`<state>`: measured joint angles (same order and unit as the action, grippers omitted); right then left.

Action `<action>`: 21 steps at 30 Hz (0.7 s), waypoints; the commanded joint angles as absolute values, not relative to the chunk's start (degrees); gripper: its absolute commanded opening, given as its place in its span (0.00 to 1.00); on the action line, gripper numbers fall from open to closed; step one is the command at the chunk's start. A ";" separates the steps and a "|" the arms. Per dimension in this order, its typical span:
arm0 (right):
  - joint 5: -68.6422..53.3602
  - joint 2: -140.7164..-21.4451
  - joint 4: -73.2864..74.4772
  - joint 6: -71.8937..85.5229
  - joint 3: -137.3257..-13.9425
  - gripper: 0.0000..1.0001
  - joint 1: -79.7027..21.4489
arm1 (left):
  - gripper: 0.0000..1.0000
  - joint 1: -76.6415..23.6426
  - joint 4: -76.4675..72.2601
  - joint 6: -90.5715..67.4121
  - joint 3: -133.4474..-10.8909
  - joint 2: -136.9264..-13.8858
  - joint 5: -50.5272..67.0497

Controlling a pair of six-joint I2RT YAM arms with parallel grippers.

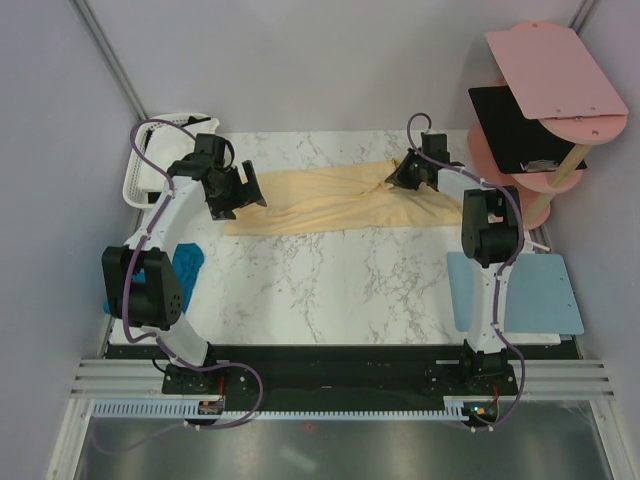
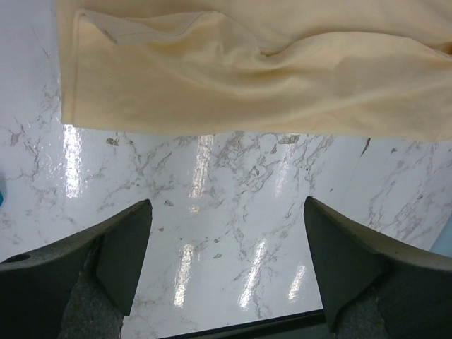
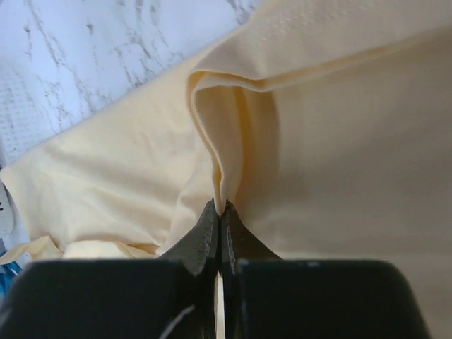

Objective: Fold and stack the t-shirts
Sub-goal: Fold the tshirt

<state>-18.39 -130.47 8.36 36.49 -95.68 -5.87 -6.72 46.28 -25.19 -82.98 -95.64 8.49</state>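
A pale yellow-cream t-shirt [image 1: 330,200] lies spread across the far part of the marble table [image 1: 330,280]. My right gripper [image 1: 400,180] is shut on a pinched fold of that yellow shirt [image 3: 296,141], which rises as a ridge from the closed fingertips [image 3: 209,224]. My left gripper [image 1: 245,200] hovers open at the shirt's left end; in its wrist view the yellow shirt's edge [image 2: 247,70] lies beyond the wide-apart fingers [image 2: 127,244], with bare marble between them. A teal blue t-shirt [image 1: 190,265] lies bunched at the table's left edge behind the left arm.
A white slotted basket [image 1: 150,160] stands at the back left corner. A light-blue flat mat [image 1: 530,290] lies at the right edge. A pink tiered stand [image 1: 545,100] with a black board is at the back right.
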 commanded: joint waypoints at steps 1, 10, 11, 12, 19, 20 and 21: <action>-20.21 -129.46 2.38 37.18 -101.33 0.02 -8.78 | 0.94 -6.42 46.58 -22.76 -84.46 -95.71 7.12; -23.72 -135.45 -6.40 39.64 -108.12 0.98 -11.42 | 0.94 -6.50 45.97 -22.24 -83.67 -95.98 9.14; -23.82 -132.92 -8.77 39.46 -104.63 0.98 -11.43 | 0.94 -6.50 45.53 -21.98 -83.06 -95.80 9.14; -23.73 -131.24 -9.75 39.20 -102.41 0.98 -11.51 | 0.94 -6.50 45.27 -21.89 -82.80 -95.71 9.40; -16.97 -114.98 -8.18 33.05 -84.04 0.94 -11.95 | 0.90 -8.52 42.89 -20.04 -81.65 -95.45 7.13; -16.35 -111.92 -7.65 32.18 -80.98 0.87 -12.21 | 0.83 -8.96 42.89 -20.04 -82.00 -95.71 4.25; -15.91 -110.58 -7.39 31.21 -79.56 0.65 -12.74 | 0.73 -9.31 42.80 -20.13 -82.09 -95.97 3.35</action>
